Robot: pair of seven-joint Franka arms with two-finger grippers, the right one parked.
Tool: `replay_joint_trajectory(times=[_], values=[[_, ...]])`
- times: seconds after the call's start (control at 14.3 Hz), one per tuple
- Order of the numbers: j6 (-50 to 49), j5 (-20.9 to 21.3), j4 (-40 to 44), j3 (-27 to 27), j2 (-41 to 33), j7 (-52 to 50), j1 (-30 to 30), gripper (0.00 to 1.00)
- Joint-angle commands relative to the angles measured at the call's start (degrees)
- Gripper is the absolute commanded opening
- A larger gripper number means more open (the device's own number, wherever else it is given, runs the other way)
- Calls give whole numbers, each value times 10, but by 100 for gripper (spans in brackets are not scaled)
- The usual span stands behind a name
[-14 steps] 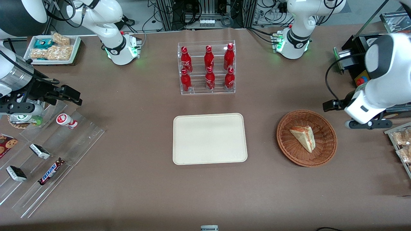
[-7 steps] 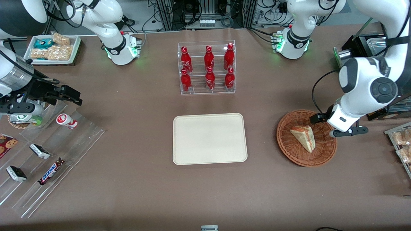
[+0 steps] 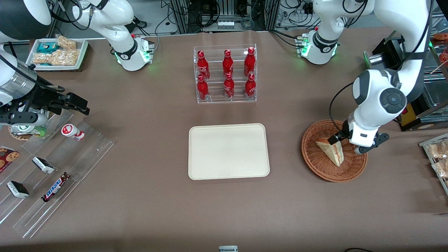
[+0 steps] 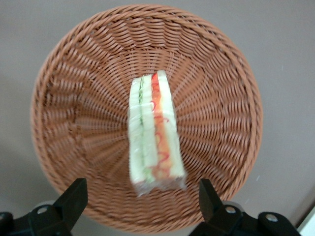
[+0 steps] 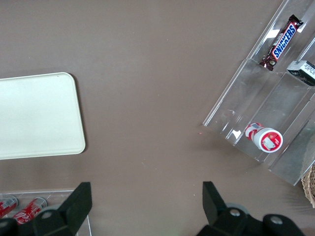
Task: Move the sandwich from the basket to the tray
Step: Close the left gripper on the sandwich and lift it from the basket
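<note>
A brown wicker basket (image 3: 315, 164) sits toward the working arm's end of the table and holds the sandwich (image 3: 330, 151), a pale wedge with red-orange and green filling. The left gripper (image 3: 348, 145) hovers well above the basket, at the sandwich's broad end. In the left wrist view the sandwich (image 4: 152, 132) lies in the middle of the basket (image 4: 74, 98), and the gripper (image 4: 142, 191) is open wide, its black fingers standing apart on either side of the sandwich's end without touching it. The cream tray (image 3: 229, 151) lies flat at the table's centre and is bare; it also shows in the right wrist view as the tray (image 5: 34, 115).
A clear rack of red bottles (image 3: 225, 73) stands farther from the front camera than the tray. Clear acrylic racks with snack bars (image 3: 52, 168) and a small white tray of packets (image 3: 57, 52) lie toward the parked arm's end. More packets (image 3: 437, 154) lie beside the basket.
The left gripper has come down over the basket, still well above the sandwich. Sandwich, basket and tray have not moved.
</note>
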Motion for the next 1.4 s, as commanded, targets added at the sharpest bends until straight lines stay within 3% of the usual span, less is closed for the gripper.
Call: replay_joint_trajectory(times=[0.0,0.14,0.21,0.28,0.35,0.42,0.63,0.84,1.05,1.33], values=[[48,8,0,3,29,-96,-3,100],[59,8,3,4,48,-99,-2,98],[62,8,4,4,53,-99,-2,79],[63,8,5,4,55,-100,-1,41],[63,8,5,4,55,-99,1,15],[63,8,5,4,55,-99,1,9],[52,8,8,4,48,-95,-2,4],[-42,7,67,1,39,-92,-6,4],[-120,5,127,1,42,-100,-41,4],[-118,-4,165,1,53,-100,-113,4]])
